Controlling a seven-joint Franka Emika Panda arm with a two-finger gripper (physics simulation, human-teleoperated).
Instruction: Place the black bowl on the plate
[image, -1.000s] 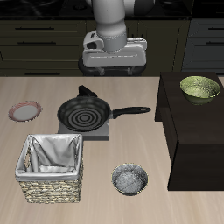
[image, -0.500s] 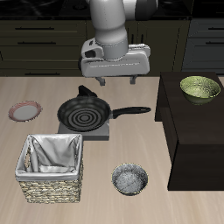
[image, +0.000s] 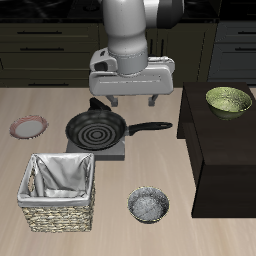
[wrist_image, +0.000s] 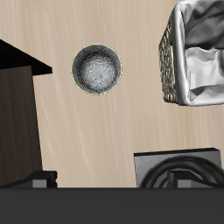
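The black bowl (image: 148, 205) stands upright on the table near its front edge, with a dark outer wall and a speckled grey inside. It also shows in the wrist view (wrist_image: 97, 70). The plate (image: 28, 126), whitish with a pinkish-red rim, lies at the table's far side from the dark cabinet, beside the frying pan. My gripper (image: 133, 100) hangs high over the back of the table, above the pan's far edge and far from both bowl and plate. Its fingers are spread apart and hold nothing.
A black spiral-marked frying pan (image: 97, 129) sits on a grey stove block (image: 100, 150); it also shows in the wrist view (wrist_image: 184, 171). A wicker basket with a white cloth lining (image: 60, 190) stands near the front edge. An olive-green bowl (image: 228, 100) rests on a dark cabinet (image: 225, 150).
My gripper has come down and forward from the back of the table towards the pan. The bowl, plate and other things have not moved.
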